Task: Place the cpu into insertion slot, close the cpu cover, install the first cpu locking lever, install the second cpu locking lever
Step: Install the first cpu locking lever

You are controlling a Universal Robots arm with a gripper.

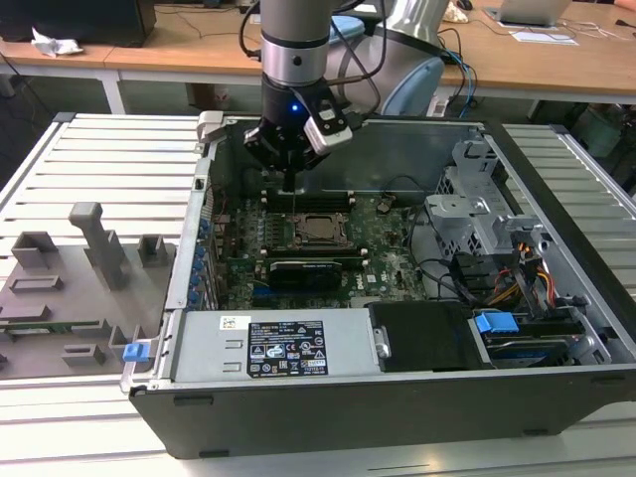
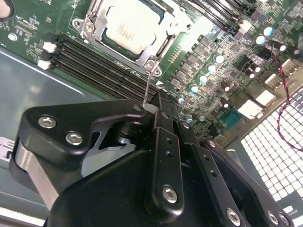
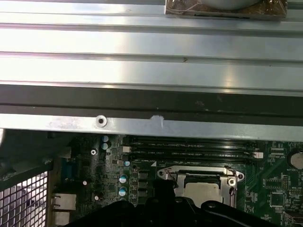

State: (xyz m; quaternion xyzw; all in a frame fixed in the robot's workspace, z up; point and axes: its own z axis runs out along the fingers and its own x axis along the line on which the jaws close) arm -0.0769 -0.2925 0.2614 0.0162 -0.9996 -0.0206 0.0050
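fingers (image 2: 163, 118) are seen drawn narrow, pinched on a thin wire locking lever (image 2: 147, 85) rising from the socket corner. the gripper (image 1: 288, 164) is held over the green board (image 1: 383, 243) inside the open case (image 1: 397, 397). the cpu (image 2: 130, 26) is seated in its slot, the cpu cover (image 2: 163, 45) lying flat around it; both are noted also in the first wrist view.

In the second wrist view the cpu (image 2: 129, 24) lies flat in its socket on the green board (image 2: 222, 52), framed by the closed cpu cover (image 2: 94, 23). A thin metal lever (image 2: 147, 85) (upright, very slender) runs from the cover's corner to the black gripper (image 2: 154, 113), which closes around it.
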